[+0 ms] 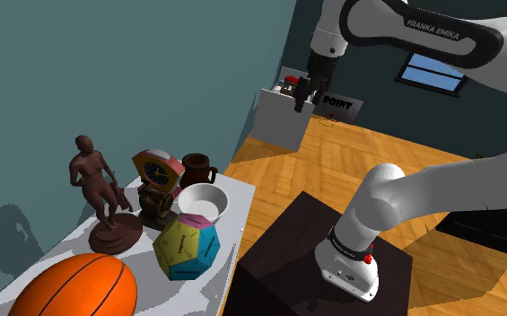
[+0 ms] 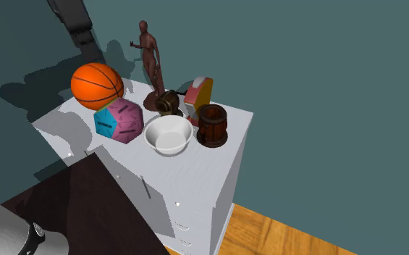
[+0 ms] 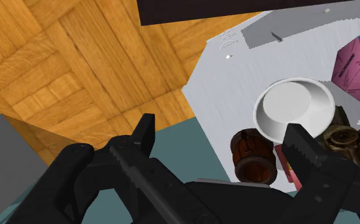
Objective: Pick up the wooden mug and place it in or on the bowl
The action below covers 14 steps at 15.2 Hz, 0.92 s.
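well, with the end effector point(image 3: 220, 126) released high above, the mug point(image 2: 212, 124) seemingly touches the bowl point(image 2: 169, 134), so a descending finger could knock either.

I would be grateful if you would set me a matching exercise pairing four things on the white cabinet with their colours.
Things:
1. mug
2. bowl
3. basketball
4. many-sided die

Colours:
A. orange
B. pink, blue and yellow
C. dark brown
D. white

Pairs: 1-C; 2-D; 3-A; 4-B
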Motion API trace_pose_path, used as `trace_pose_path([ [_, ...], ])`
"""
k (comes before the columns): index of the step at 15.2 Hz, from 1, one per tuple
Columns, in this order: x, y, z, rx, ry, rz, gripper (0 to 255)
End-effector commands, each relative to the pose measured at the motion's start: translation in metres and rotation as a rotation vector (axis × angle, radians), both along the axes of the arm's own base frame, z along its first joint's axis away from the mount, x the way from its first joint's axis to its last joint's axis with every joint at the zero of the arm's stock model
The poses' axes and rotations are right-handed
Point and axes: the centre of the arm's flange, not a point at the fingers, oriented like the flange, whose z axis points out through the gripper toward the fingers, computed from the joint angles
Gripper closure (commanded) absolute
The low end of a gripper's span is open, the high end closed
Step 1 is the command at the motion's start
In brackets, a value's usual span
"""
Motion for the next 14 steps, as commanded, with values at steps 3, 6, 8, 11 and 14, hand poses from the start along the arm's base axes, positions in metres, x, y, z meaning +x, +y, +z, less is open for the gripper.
trace_pose_path([
  [3, 0.019, 0.000, -0.019, 0.003, 0.000, 0.002, 0],
  [6, 0.046, 0.001, -0.047, 0.007, -0.001, 0.005, 0],
  [8, 0.065, 0.001, -0.065, 0.010, -0.001, 0.007, 0],
  [11, 0.093, 0.002, -0.093, 0.015, -0.002, 0.010, 0],
  [14, 0.120, 0.003, -0.121, 0.019, -0.002, 0.013, 0],
])
